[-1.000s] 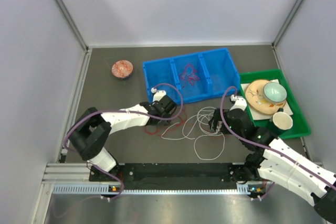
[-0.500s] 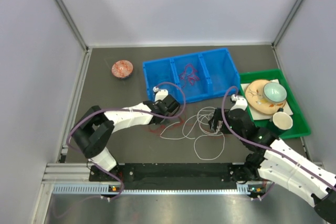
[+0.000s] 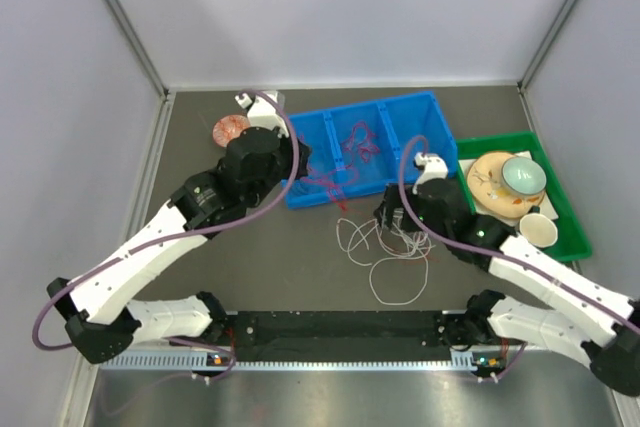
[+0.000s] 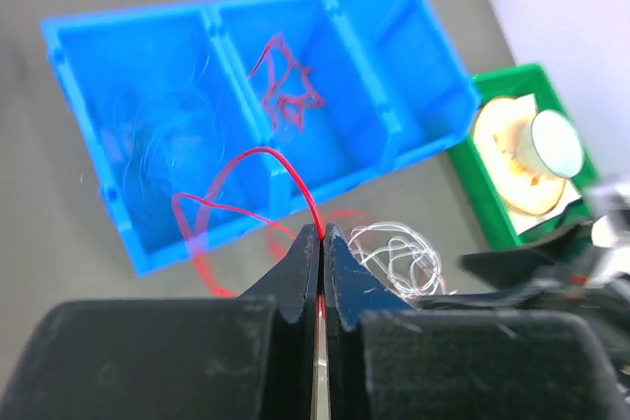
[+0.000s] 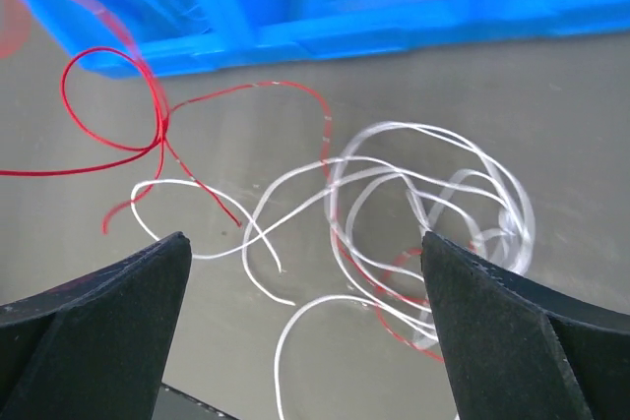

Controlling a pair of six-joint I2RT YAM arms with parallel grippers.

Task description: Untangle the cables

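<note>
- My left gripper [image 4: 318, 243] is pinched tight on a red cable [image 4: 258, 152] above the blue bin's [image 4: 413, 56] front edge.
- My right gripper [image 5: 303, 243] hangs wide open over white cables [image 5: 433, 194] mid-table.

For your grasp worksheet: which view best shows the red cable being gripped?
Left wrist: the left gripper pinches the red cable. Top external shows a faint strand by the blue bin; right wrist, only its loose loop.

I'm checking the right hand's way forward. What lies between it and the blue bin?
In the right wrist view, white cable loops and a curling red cable lie on the table between the open right hand and the blue bin.
</note>
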